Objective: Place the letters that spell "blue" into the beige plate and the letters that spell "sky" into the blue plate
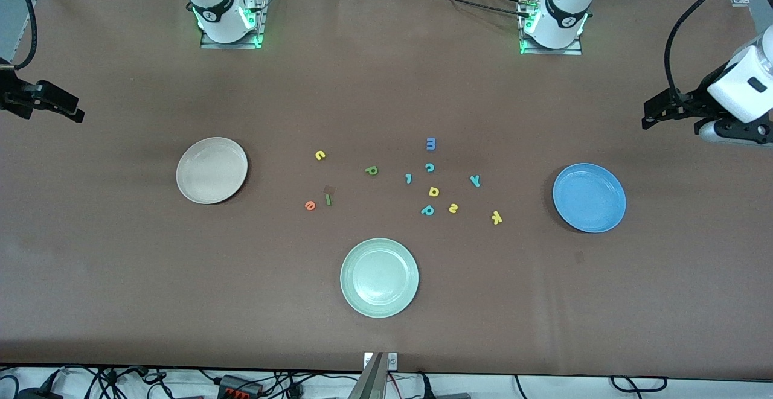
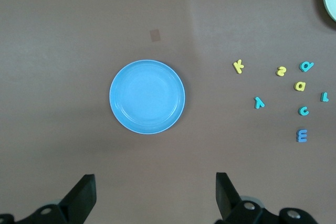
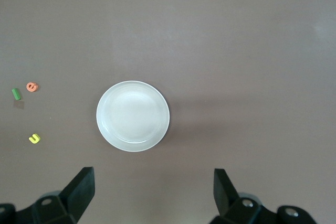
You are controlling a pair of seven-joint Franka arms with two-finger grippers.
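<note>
So the tabletop [image 1: 386, 85] is this big brown surface, and both my arms are just waiting up off its two ends. My left gripper [image 1: 649, 122] hangs over the left arm's end near the blue plate [image 1: 589, 197], jaws spread wide with nothing in them; my right gripper [image 1: 75, 115] hangs over the right arm's end near the beige plate [image 1: 212, 170], also spread wide and empty. A pale green plate [image 1: 379, 277] sits toward the edge nearest the front camera, about midway along it. All the foam letters are scattered in the middle of the tabletop between the plates. On the beige plate's side: yellow u [image 1: 320, 155], green b [image 1: 371, 170], dark green l [image 1: 328, 199], orange e [image 1: 310, 205]. On the blue plate's side: teal y [image 1: 475, 180], yellow s [image 1: 453, 207], yellow k [image 1: 496, 217]. Mixed in are a blue m [image 1: 430, 143], teal c [image 1: 429, 167], small teal l [image 1: 409, 178], yellow d [image 1: 433, 191] and teal p [image 1: 427, 210].
</note>
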